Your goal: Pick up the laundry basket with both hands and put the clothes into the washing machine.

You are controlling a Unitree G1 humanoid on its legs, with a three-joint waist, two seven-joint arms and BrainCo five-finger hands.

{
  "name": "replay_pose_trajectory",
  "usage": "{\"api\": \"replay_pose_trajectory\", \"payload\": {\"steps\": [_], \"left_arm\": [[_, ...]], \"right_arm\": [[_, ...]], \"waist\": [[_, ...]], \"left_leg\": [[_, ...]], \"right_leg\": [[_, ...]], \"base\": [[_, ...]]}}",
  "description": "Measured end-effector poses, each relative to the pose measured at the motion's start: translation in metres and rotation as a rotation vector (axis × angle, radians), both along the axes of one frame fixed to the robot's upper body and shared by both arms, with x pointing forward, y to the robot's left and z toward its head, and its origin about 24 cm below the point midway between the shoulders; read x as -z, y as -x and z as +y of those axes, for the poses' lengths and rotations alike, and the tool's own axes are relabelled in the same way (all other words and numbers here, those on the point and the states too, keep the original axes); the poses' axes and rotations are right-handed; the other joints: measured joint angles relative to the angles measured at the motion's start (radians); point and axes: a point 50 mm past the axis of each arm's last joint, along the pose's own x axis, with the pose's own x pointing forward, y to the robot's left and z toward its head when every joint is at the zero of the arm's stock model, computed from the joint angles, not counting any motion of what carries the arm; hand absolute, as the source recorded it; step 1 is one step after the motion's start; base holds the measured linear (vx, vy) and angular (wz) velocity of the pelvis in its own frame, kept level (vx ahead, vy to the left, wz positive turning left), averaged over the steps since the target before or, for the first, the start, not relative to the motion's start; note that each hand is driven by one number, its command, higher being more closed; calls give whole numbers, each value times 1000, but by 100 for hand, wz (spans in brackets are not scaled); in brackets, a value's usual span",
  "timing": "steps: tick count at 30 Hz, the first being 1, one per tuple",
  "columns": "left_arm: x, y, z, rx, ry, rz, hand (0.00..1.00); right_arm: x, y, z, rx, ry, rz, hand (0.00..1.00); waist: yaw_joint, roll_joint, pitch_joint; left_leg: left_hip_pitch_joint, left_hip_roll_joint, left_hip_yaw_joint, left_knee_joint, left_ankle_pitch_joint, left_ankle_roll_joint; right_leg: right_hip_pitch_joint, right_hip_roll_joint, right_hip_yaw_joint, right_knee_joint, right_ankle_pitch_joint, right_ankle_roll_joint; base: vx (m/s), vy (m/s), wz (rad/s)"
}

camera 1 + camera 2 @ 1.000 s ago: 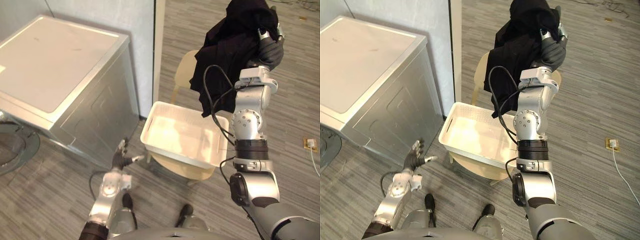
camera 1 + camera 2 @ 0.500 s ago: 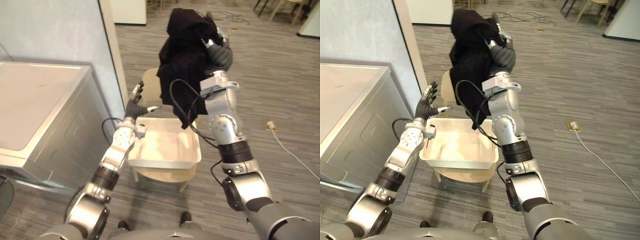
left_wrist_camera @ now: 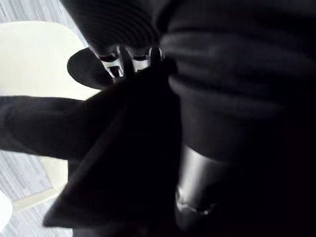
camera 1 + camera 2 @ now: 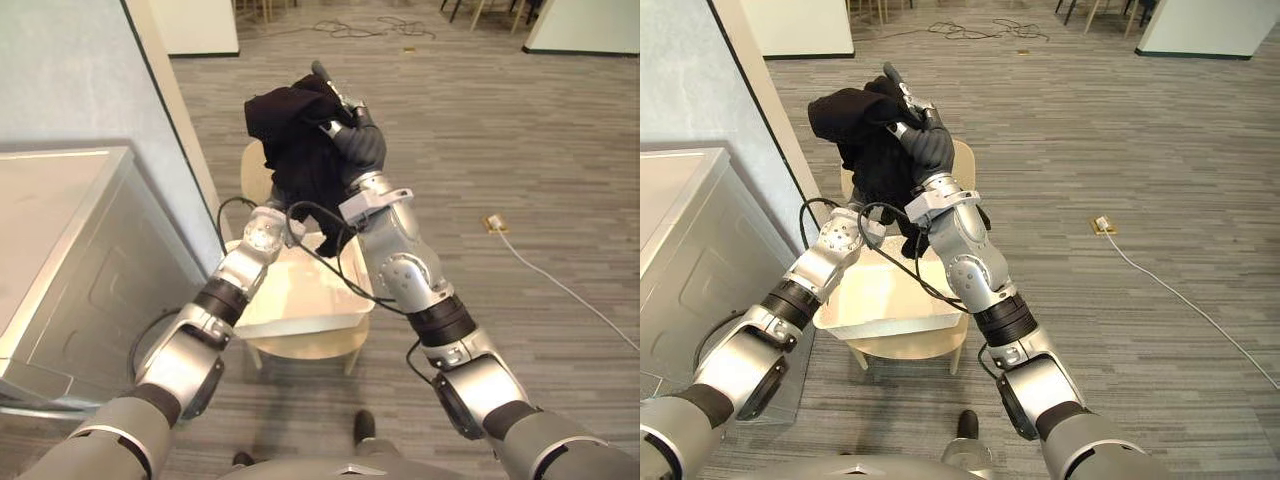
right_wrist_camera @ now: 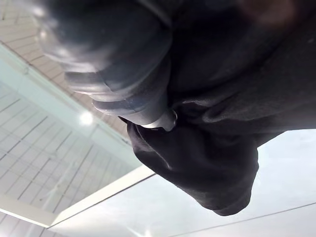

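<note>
A black garment (image 4: 298,150) hangs bunched in the air above the back of a white laundry basket (image 4: 262,318), which sits on a pale wooden chair (image 4: 310,345). My right hand (image 4: 355,140) is raised and shut on the top of the garment. My left arm reaches up over the basket, and my left hand (image 3: 123,59) is pushed into the hanging cloth from below, its fingertips buried in the folds. The basket's inside looks bare. The washing machine (image 4: 60,230) stands at the left, its top lid flat.
A light blue wall panel (image 4: 80,70) with a pale post rises behind the machine, close to the chair's back. A white cable (image 4: 560,285) and a floor socket (image 4: 493,222) lie on the grey plank floor to the right.
The camera has swung round. My left hand has risen from low beside the basket up into the garment. My right hand has kept hold of the garment and moved it sideways.
</note>
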Motion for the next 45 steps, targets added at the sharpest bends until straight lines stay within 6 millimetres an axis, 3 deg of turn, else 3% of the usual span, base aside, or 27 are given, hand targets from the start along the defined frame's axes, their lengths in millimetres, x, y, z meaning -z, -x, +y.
{"api": "replay_pose_trajectory", "payload": {"steps": [2, 3, 9, 23, 27, 33, 36, 37, 39, 42, 45], "left_arm": [[-5, -2, -3, 12, -25, -13, 0], [-9, -3, -5, 16, -30, -22, 100], [-22, -6, -14, 57, -8, -28, 100], [-22, 10, -40, 144, 202, 15, 100], [-2, 40, -33, 205, 337, 31, 100], [-4, 55, -52, 281, 365, 33, 100], [-4, 67, -46, 293, 406, 13, 100], [-4, 68, -43, 289, 416, 2, 100], [-6, 68, -38, 280, 434, -8, 100], [-9, 67, -15, 200, 492, -55, 100], [3, 66, 10, 95, 538, -44, 100]], "right_arm": [[1, 1, 2, -8, 5, 1, 100], [0, 2, 3, -12, 3, -4, 100], [-2, 8, 9, -43, 11, -18, 100], [12, 18, 0, -31, -57, 16, 100], [29, 21, -29, 58, -122, 59, 100], [33, 27, -47, 123, -174, 54, 100], [37, 32, -60, 166, -190, 56, 100], [43, 31, -69, 210, -175, 74, 0], [52, 33, -85, 285, -163, 100, 0], [60, 35, -106, 358, -127, 127, 0], [71, 41, -127, 444, -77, 158, 0]], "waist": [[-10, -1, 0], [-11, -1, 0], [-29, -1, 0], [-30, -1, 0], [-22, -1, 0], [-1, -1, -5], [-1, 1, -7], [1, 1, -7], [1, 1, -7], [3, 3, -11], [6, 2, -28]], "left_leg": [[0, -1, 1, 0, 0, 0], [0, -2, 1, 0, -1, -1], [0, -3, 1, 0, -1, -2], [-4, -3, -6, 0, -2, -2], [-10, -3, -30, 0, -1, -2], [2, -5, -55, -1, 0, -1], [2, -4, -58, -1, 1, -1], [4, -4, -63, -1, 2, -1], [4, -4, -84, -2, 5, 0], [8, -3, -90, -3, 6, 0], [8, -3, -94, -7, 6, 0]], "right_leg": [[-4, 0, 6, 0, 1, 0], [-7, 0, 10, -1, 3, 0], [-7, 0, 14, -5, 5, 0], [-6, -2, 8, -5, 5, 1], [4, -3, -16, -5, 4, 4], [34, -7, -41, -5, -6, 9], [36, -6, -44, -5, -7, 10], [41, -7, -49, -5, -8, 11], [55, -8, -68, -5, -12, 12], [64, -8, -74, -5, -14, 13], [66, -8, -78, -5, -17, 15]], "base": [[-3, -22, -8], [-3, -23, -9], [-1, -4, -1], [-1, -6, 0], [6, -29, 15], [-5, -14, 13], [-5, -20, 3], [-4, -25, 18], [-2, -22, 24], [0, -9, 6], [-5, -10, 2]]}}
